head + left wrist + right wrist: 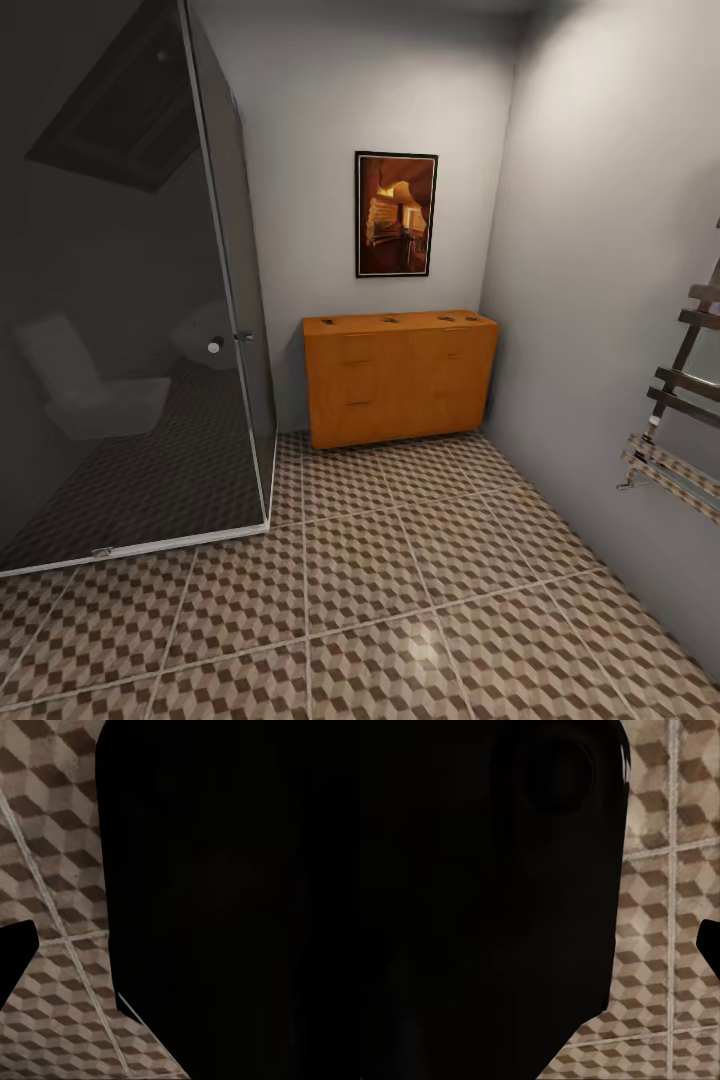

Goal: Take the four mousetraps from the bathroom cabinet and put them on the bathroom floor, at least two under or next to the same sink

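**Bathroom, view toward the far wall: floor, shower, cabinet with traps on top**

Nearest: the bathroom floor [400,600], large tiles in a brown, beige and cream cube print with pale grout lines. It runs as one open stretch from the near edge to the foot of the cabinet, bounded left by the shower's base rail and right by the grey side wall.

Wrist views: each has a large black shape close to the lens, with the cube-print floor [52,907] [667,907] beyond it. Whether either claw is spread or pressed together cannot be told from these.

Right, near: a metal towel rail [680,400] fixed to the right wall, its bars standing out over the floor's right margin.

Left, middle distance: a dark-tinted glass shower enclosure [120,350], its outer corner post reaching forward into the room; a small round knob [215,346] on the glass. Dim toilet and basin shapes show in the glass.

Far: the cabinet [400,385], orange-brown wood, flat fronts, standing against the far wall between the shower's glass and the right wall corner.

On the cabinet top: four small dark items spaced along it, taken as the mousetraps [390,320]; too small for detail.

Above: a framed picture [396,214] in orange tones on the far wall.
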### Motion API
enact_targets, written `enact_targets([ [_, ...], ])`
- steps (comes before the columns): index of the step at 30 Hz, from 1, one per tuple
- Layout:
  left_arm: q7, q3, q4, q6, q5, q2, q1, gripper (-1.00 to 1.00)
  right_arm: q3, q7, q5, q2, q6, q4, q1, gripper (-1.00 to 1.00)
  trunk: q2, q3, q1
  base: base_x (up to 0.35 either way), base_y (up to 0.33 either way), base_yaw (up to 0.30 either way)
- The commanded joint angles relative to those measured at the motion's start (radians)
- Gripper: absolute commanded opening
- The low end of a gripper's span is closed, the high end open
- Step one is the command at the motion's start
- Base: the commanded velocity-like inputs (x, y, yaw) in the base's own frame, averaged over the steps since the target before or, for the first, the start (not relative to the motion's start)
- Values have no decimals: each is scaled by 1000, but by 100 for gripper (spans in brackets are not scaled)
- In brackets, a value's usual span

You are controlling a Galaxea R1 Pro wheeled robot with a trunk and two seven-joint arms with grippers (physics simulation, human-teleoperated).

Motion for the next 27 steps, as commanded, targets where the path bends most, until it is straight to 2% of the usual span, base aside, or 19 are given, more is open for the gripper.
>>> enact_targets([
  [1,0,0,0,0,0,0,0,100,0,0,0,0,0,0,0,100,-1,-1,0,0,0,0],
  [9,-5,3,0,-2,2,-6,2,100,6,8,6,-2,-2,2,2,100,-1,-1,0,0,0,0],
  [27,-3,6,-23,-13,3,4,2,100,3,8,8,-2,-13,2,2,100,-1,-1,0,0,0,0],
])
